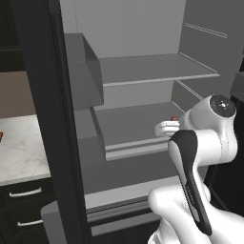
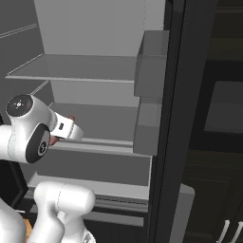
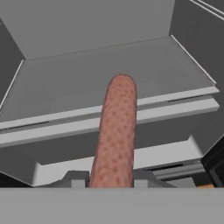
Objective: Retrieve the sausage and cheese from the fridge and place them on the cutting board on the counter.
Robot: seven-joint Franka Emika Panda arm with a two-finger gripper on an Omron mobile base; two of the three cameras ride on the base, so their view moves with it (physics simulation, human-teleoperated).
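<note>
The sausage (image 3: pixel 116 131), a reddish-brown speckled stick, juts forward from between my gripper's (image 3: pixel 111 180) fingers in the hand view, and the gripper is shut on it. It hangs in front of the fridge's (image 3: pixel 109 74) pale grey middle shelf. From the left base, a bit of the sausage (image 1: pixel 174 117) peeks over the white hand (image 1: pixel 166 128) at that shelf's front. From the right base, a red tip (image 2: pixel 71 117) shows by the hand. The cheese is out of view. A sliver of the orange cutting board (image 1: pixel 1 137) lies on the marble counter (image 1: pixel 19 152) at the far left.
The black fridge door (image 1: pixel 43 119) stands open between the counter and the shelves, with grey door bins (image 1: pixel 85 71) on it. The other door (image 2: pixel 182 118) with bins (image 2: pixel 152 57) stands open on the right. An upper shelf (image 1: pixel 152 70) is above the hand. Dark drawers (image 1: pixel 24 209) sit under the counter.
</note>
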